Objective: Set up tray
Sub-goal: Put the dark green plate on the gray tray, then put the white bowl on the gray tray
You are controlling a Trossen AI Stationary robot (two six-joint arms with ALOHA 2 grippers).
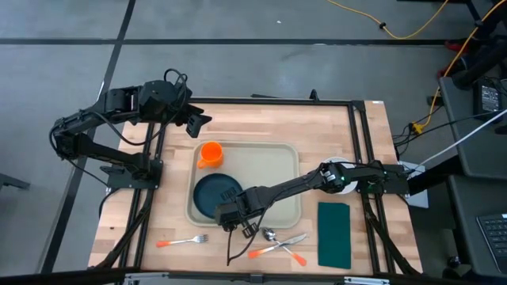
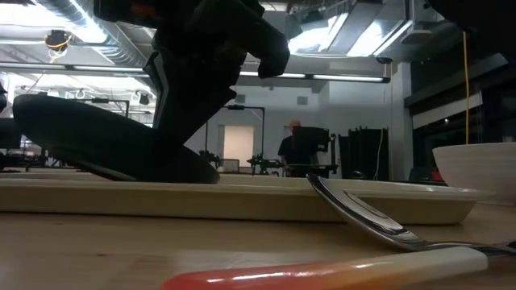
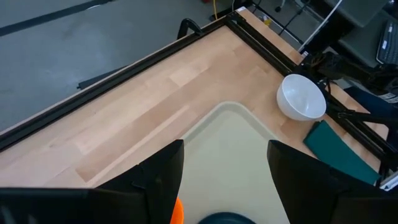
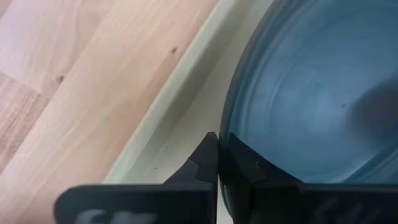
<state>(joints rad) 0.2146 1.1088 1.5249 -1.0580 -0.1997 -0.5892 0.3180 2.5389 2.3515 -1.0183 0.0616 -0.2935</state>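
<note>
Right up against the low camera lies an orange-handled spoon [image 2: 387, 229], its steel bowl lifted toward the tray [image 1: 289, 162] behind it. And the right gripper [image 1: 230, 214] is clamped on the near rim of the dark teal plate [image 1: 214, 192], fingers pinching the edge, plate tilted with its far side up in the low view. That plate sits at about seven o'clock inside the tray, with the orange cup [image 1: 210, 153] up at eleven o'clock.

The tray itself: pale beige plastic, rectangular, rounded corners, a low raised rim, parked mid-table. It looks light and stiff, smooth enough to skid on the wood if nudged, so I'd judge the rim along a long side the place to grip it, not the flat floor.

Over at ten o'clock the left gripper [image 1: 192, 120] hovers past the tray's far corner, fingers spread wide with nothing between them. A white bowl [image 3: 301, 98] waits off the tray at three o'clock, the dark green napkin [image 1: 333, 234] at four. Front edge, six o'clock: a fork [image 1: 181, 241] and more orange-handled cutlery [image 1: 277, 244], all outside the tray.
</note>
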